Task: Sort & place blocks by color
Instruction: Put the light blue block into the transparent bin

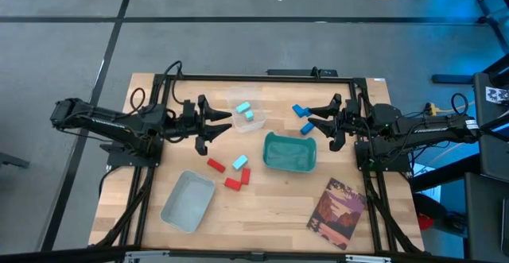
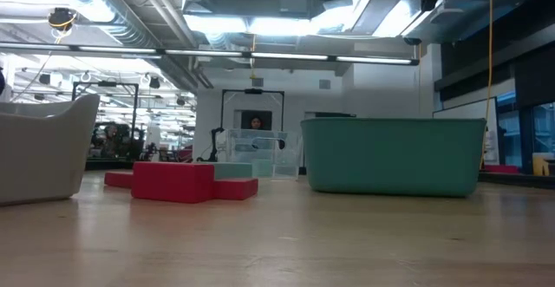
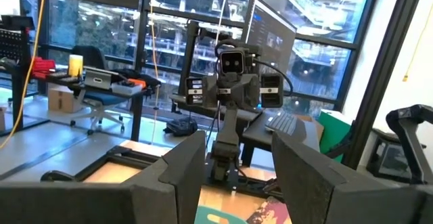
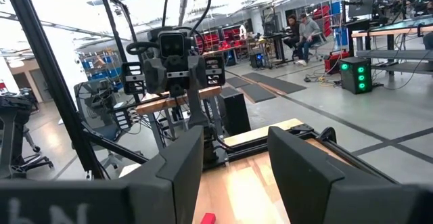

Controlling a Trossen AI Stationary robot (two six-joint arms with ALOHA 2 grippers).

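Table (image 2: 286,244): pale wood, filling the foreground
Red blocks (image 2: 178,183): lying flat in a low cluster, left of centre
Light cyan block (image 2: 232,171): just behind the red ones, touching them
Teal bin (image 2: 392,155): upright, right of the blocks, apart from them
Grey tray (image 2: 43,148): far left, partly cropped
Jaws: none in sight

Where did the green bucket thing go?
In the high view the teal bin sits near the middle of the table, a bit toward the right arm's side. Three darker blue blocks lie just beyond it, and the red blocks are on its other side.
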